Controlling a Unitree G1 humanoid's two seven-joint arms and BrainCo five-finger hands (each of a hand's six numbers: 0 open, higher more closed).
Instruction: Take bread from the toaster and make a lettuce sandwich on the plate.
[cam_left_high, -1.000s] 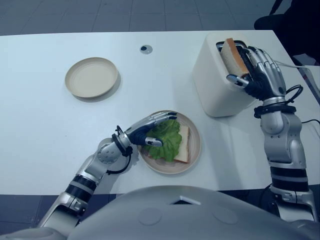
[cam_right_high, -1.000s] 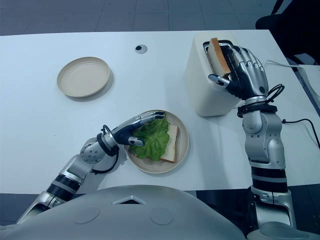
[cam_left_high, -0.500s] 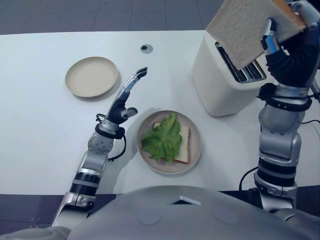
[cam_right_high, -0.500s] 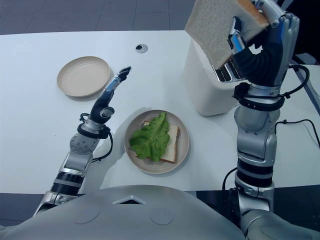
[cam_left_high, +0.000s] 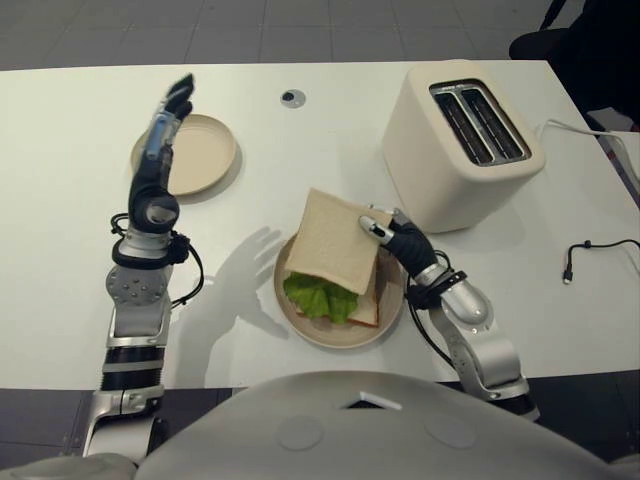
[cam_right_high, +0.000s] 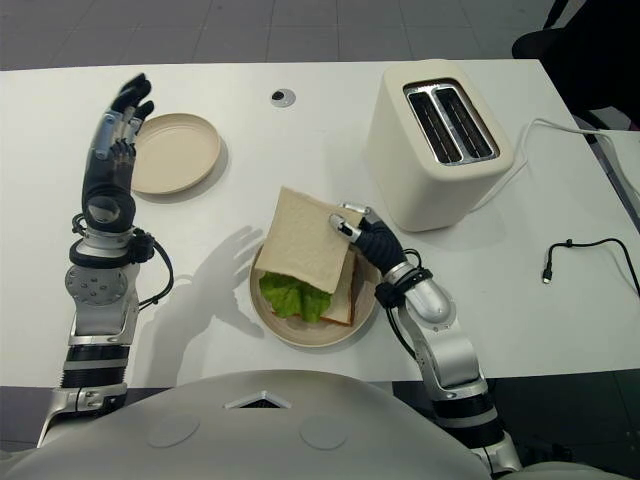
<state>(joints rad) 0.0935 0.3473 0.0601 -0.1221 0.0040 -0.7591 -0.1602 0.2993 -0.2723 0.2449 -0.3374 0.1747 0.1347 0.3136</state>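
Observation:
A beige plate (cam_left_high: 388, 318) near the table's front edge carries a bread slice with a green lettuce leaf (cam_left_high: 318, 296) on it. My right hand (cam_left_high: 395, 238) is shut on a second bread slice (cam_left_high: 333, 239), held tilted just over the lettuce. The white toaster (cam_left_high: 458, 142) stands at the back right with both slots empty. My left hand (cam_left_high: 165, 130) is raised upright at the left, fingers spread and holding nothing, in front of a second plate.
A second, empty beige plate (cam_left_high: 200, 155) lies at the back left. A small round fitting (cam_left_high: 292, 97) sits in the tabletop behind. A white cord (cam_left_high: 583, 131) runs from the toaster, and a black cable end (cam_left_high: 590, 256) lies at the right.
My right hand has brought the bread slice down from above the toaster to just over the lettuce. My left hand has risen and swung further left, away from the plate.

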